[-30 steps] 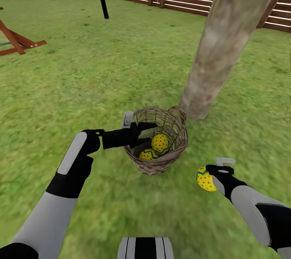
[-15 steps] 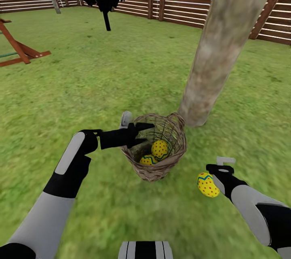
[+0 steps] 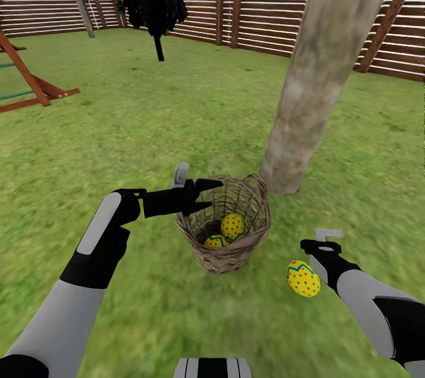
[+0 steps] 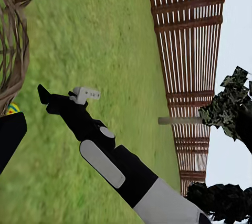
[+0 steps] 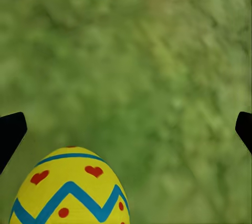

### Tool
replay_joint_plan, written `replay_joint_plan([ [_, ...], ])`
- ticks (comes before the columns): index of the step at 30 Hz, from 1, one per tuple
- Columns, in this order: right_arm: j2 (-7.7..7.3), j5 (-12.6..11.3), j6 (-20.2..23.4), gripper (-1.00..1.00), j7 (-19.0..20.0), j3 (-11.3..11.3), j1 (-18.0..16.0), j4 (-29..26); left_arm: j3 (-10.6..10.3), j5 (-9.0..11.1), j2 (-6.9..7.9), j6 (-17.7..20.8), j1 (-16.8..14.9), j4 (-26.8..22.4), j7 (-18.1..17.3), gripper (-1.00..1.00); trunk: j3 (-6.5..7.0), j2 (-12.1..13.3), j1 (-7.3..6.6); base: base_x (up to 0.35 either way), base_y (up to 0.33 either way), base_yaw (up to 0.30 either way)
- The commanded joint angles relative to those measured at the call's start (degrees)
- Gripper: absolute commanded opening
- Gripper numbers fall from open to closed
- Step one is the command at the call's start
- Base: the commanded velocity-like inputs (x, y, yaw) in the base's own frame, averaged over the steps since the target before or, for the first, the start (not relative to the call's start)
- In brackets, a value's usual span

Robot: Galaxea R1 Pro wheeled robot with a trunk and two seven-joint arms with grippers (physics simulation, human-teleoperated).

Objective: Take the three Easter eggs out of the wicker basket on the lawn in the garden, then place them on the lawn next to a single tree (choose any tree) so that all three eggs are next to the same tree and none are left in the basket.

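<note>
- Left gripper [image 3: 208,194] — arm reaching level over the wicker basket [image 3: 227,254] rim, jaws spread, empty; two Easter eggs [image 3: 232,226] inside.
- Right gripper [image 3: 308,246] spread wide — third egg [image 3: 303,278] on the lawn [image 3: 147,124] beside it, near the tree [image 3: 313,77].

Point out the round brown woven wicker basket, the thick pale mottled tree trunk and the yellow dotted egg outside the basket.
Wicker basket [image 3: 227,260]: head view, front wall.
Tree trunk [image 3: 313,77]: head view, mid-trunk.
Egg [image 3: 303,279]: head view, centre.
</note>
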Motion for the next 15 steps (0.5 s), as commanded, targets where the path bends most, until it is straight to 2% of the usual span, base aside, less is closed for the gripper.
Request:
replay_joint_plan([
  [1, 0.01, 0.0, 0.1, 1.00, -0.1, -0.1, 0.0, -0.1, -0.1, 0.5, 0.00, 0.0, 0.0, 0.0, 0.6, 1.00, 0.19, 0.0, -0.03, 0.000, 0.000, 0.000],
  [4, 0.01, 0.0, 0.7, 1.00, -0.1, -0.1, -0.1, -1.5, -0.1, 0.5, -0.08, 0.0, 0.0, -0.1, 0.6, 1.00, 0.85, 0.0, -0.11, 0.000, 0.000, 0.000],
  [6, -0.04, 0.1, 3.7, 1.00, -0.1, -0.1, -0.1, -2.6, -0.1, 0.5, -0.11, -0.1, 0.0, -0.1, 0.6, 1.00, 1.29, 0.1, -0.16, -0.052, 0.008, 0.000],
  [10, -0.04, -0.1, 6.7, 1.00, -0.1, -0.1, -0.1, -7.3, -0.1, 0.5, 0.40, 0.0, -0.1, -0.1, 0.6, 1.00, 2.18, 0.1, -0.26, -0.255, 0.065, 0.000],
  [14, -0.16, -0.3, 7.6, 1.00, 0.2, -0.1, -0.1, -8.7, 0.0, 0.5, 0.59, 0.0, 0.0, -0.1, 0.6, 1.00, 3.07, 0.2, -0.37, -0.280, 0.068, 0.000],
  [15, -0.15, -0.3, 9.6, 1.00, 1.0, 0.0, -0.1, -8.9, 0.1, 0.5, 0.77, 0.0, -0.1, -0.1, 0.6, 1.00, 3.29, 0.2, -0.39, -0.112, 0.022, 0.000],
])
